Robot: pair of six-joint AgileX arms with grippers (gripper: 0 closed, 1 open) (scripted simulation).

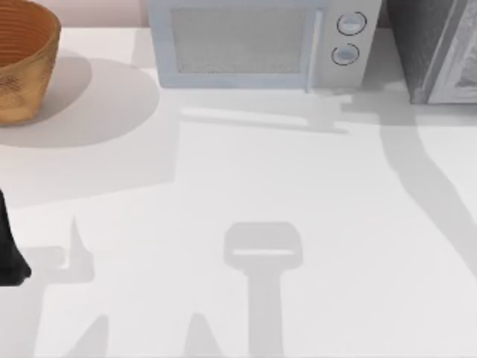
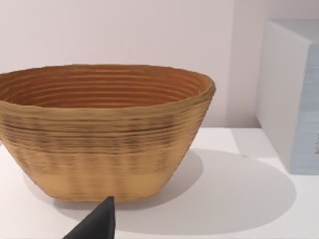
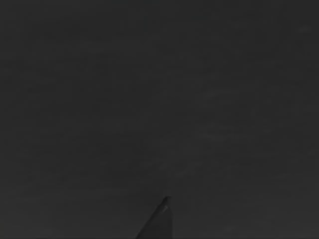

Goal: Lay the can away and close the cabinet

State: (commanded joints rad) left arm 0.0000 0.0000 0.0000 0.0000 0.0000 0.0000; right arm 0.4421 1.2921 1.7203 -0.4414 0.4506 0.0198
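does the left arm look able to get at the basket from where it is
Probably yes. The left arm sits at the table's left edge, and the woven basket stands straight ahead of its wrist camera with bare table between them and nothing in the way.

A basket [image 1: 19, 63] stands on the bench [image 1: 238, 224] at about ten o'clock, in the far left corner. A microwave [image 1: 264, 41] sits along the back edge at twelve o'clock, well apart from the basket and to its right. A cabinet [image 1: 436, 48] stands at about two o'clock in the far right corner, just beside the microwave. The left arm [image 1: 9, 250] is at the left edge, at nine o'clock. The right wrist view is dark.
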